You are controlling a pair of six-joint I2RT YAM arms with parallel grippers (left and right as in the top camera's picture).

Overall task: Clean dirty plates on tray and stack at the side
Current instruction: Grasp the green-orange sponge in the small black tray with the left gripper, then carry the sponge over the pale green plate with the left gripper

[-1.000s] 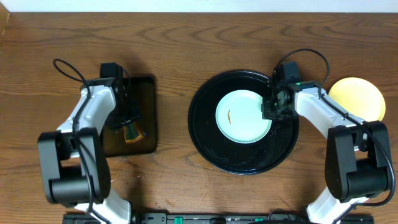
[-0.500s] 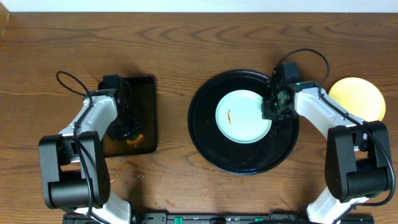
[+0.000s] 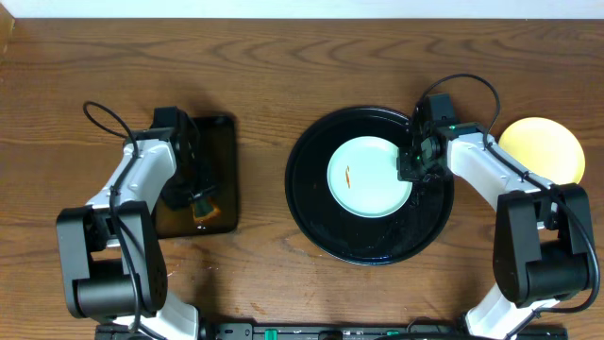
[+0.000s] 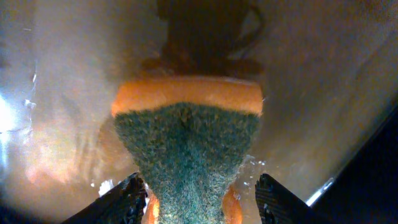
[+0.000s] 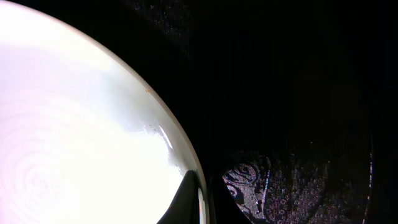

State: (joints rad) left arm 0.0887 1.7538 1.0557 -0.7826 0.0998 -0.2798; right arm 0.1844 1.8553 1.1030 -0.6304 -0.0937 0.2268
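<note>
A pale mint-white plate [image 3: 369, 176] with a small orange smear lies in the middle of the round black tray [image 3: 316, 212]. My right gripper [image 3: 412, 171] is shut on the plate's right rim; in the right wrist view the rim [image 5: 186, 155] runs between the two dark fingers [image 5: 189, 198]. A pale yellow plate [image 3: 545, 146] lies on the table right of the tray, partly behind the right arm. A second mint plate is out of view. My left gripper [image 3: 193, 189] is open around an orange and green sponge [image 4: 186, 137] over the rectangular tray.
The smaller rectangular black tray [image 3: 219, 142] at the left is wet and glossy under the sponge [image 3: 203, 208]. The round tray's floor [image 5: 292, 180] is beaded with water. Both arms' bases stand at the front edge. Wooden table all around.
My left gripper dipped forward over the rectangular tray with the sponge, then drew back a little. The right gripper and the mint plate have not moved.
</note>
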